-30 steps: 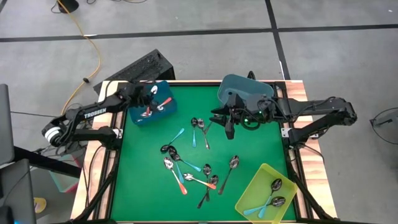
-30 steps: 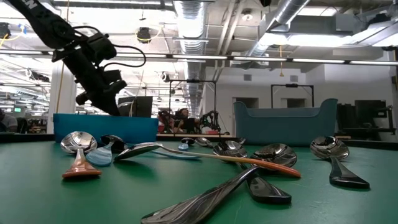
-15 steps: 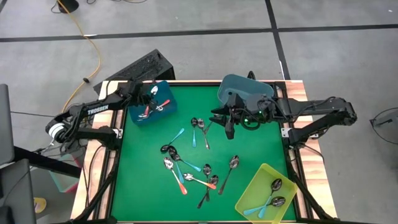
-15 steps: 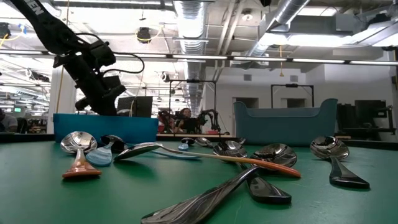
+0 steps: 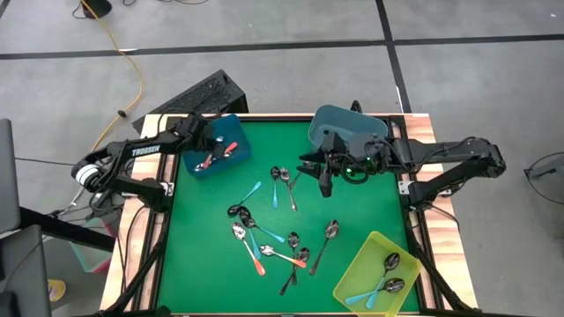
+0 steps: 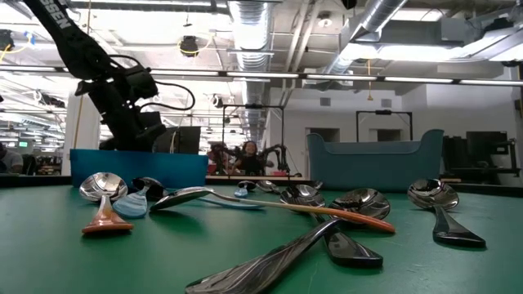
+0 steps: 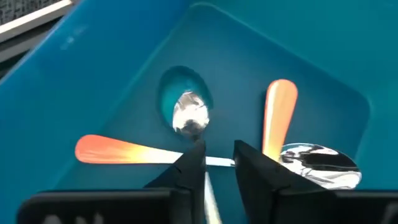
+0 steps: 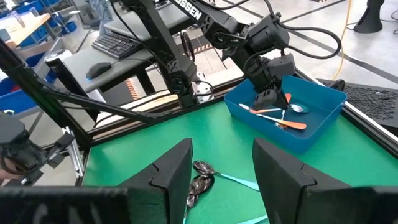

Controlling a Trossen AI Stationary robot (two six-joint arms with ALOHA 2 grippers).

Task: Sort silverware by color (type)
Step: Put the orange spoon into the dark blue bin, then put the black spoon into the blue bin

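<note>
High view: shiny spoons [image 5: 264, 239] with orange, blue or dark handles lie on the green desk [image 5: 211, 264]. The left claw [image 5: 208, 146] is in the blue bin [image 5: 196, 164]. Left wrist view: its fingers [image 7: 189, 163] stand a little apart over two orange-handled spoons [image 7: 278, 118]. Right wrist view: the right claw [image 8: 222, 163] is open, holding nothing.

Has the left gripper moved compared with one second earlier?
Yes. The left gripper has gone down into the blue bin, toward its outer wall.

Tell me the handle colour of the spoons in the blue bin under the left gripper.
Orange-red handles on the spoons in the blue bin, clearest in the left wrist view.
</note>
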